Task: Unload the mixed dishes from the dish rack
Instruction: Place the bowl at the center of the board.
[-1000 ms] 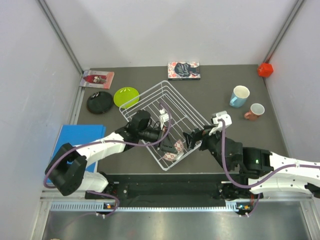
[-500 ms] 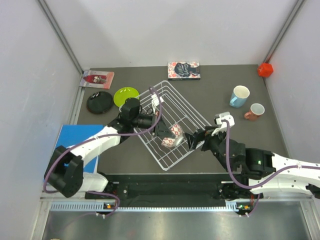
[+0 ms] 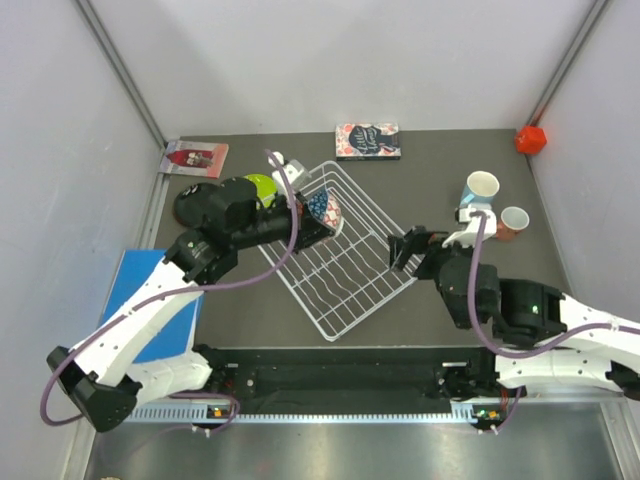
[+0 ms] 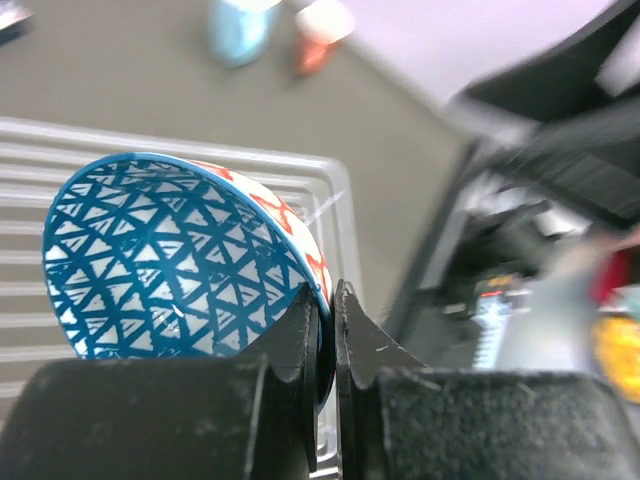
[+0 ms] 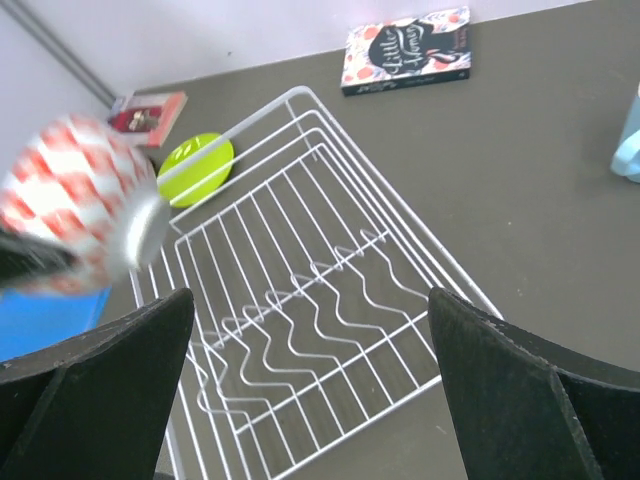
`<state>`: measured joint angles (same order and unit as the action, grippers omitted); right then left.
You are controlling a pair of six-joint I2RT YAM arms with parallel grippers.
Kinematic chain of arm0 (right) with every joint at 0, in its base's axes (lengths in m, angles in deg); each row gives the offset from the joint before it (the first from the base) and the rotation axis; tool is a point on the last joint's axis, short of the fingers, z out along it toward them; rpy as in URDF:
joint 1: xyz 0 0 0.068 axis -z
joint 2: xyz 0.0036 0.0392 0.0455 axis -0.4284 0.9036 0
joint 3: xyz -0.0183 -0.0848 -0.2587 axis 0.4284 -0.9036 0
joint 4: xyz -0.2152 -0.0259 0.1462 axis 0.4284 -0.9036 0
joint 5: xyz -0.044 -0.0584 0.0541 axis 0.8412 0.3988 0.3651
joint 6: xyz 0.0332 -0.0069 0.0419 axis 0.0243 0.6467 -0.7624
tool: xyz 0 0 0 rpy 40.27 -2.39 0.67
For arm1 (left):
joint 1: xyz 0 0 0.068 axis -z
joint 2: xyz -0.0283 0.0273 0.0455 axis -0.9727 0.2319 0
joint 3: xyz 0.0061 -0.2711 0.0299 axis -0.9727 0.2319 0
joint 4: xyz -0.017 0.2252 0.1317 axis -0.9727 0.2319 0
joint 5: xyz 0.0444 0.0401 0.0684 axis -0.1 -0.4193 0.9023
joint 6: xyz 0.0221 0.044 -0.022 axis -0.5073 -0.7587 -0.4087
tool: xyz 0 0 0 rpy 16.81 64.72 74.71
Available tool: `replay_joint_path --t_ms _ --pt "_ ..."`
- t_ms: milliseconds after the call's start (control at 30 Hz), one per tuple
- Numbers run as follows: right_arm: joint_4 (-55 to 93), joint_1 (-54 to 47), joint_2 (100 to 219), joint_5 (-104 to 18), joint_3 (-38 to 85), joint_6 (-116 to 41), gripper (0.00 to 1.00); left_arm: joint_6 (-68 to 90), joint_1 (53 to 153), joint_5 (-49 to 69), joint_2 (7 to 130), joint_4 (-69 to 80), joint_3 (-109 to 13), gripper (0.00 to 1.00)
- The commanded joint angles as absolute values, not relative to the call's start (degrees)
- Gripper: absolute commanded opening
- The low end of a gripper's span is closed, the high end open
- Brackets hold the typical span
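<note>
Over the far-left side of the dish rack [image 3: 345, 268]: my left claw [image 3: 313, 222] holds the small patterned bowl [image 3: 323, 208] in the air, tipped on its side.
Left claw: pinched tight on the bowl's rim. In my left wrist view the two fingers [image 4: 290, 345] nearly meet, with only the thin rim between them, one inside the bowl and one outside.
Bowl: a blue triangle lattice inside and a red-and-white pattern outside. The opening faces my left wrist camera, with the rack's white wires behind it.
Right claw [image 3: 404, 246]: spread wide and holding nothing, just off the rack's right edge. In my right wrist view a finger sits at each side, with the rack's bars in the gap between them.
Rack: white wire, set cornerwise on the dark table [image 3: 440, 160].
Mugs: the light-blue mug [image 3: 479, 190] and the smaller salmon-pink mug [image 3: 513, 221] stand upright near each other on the table, to the right of the rack and apart from it.
Plates: the lime-green plate [image 3: 264, 184] lies just beside the rack's far-left corner, partly hidden by my left arm. The black plate [image 3: 187, 206] lies close on its left.
Other things: two books [image 3: 368, 140] at the far edge, a red cube [image 3: 530, 139] in the far-right corner, and a blue flat book [image 3: 150, 300] at the near left.
</note>
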<state>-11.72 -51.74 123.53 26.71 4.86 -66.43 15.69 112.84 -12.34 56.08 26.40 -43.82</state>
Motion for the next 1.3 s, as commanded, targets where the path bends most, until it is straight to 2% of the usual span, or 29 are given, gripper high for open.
replay_joint_path --t_ms 0,100,133,367,600,767,833,1100,1233,1267 --pt "-18.1 -48.5 125.2 27.1 13.1 -70.5 1.00 2.9 122.5 14.7 53.5 32.3 -42.3 0.00" --pt "-18.1 -46.9 126.5 23.6 16.3 -69.0 1.00 -2.8 130.0 25.1 52.6 33.1 -41.1 0.00" --pt "-18.4 -46.4 127.0 22.6 18.0 -68.6 1.00 -4.0 131.9 31.5 53.3 33.7 -41.2 0.00" --pt "-20.6 -40.9 134.1 8.8 24.2 -65.0 1.00 -15.2 148.3 54.8 60.2 36.5 -40.8 0.00" --pt "-20.9 -33.6 139.8 -6.5 24.3 -62.2 0.99 -19.9 154.2 51.3 56.2 28.3 -34.6 0.00" --pt "-20.4 -32.2 142.4 -12.9 24.8 -59.4 0.88 -21.3 155.0 45.2 52.8 28.0 -32.8 0.00" --pt "-21.0 -32.1 144.4 -15.7 26.2 -57.6 0.87 -21.8 155.1 43.3 52.3 28.7 -32.9 0.00" --pt "-20.5 -32.0 146.4 -19.5 28.6 -55.0 0.84 -22.0 155.2 37.1 52.0 29.5 -34.9 0.00" --pt "-22.2 -32.0 148.9 -20.9 30.3 -53.4 0.79 -21.9 155.2 36.7 53.0 29.6 -36.1 0.00" --pt "-22.6 -32.0 149.4 -20.7 30.5 -53.2 0.75 -21.9 155.2 36.8 53.1 29.8 -36.3 0.00"
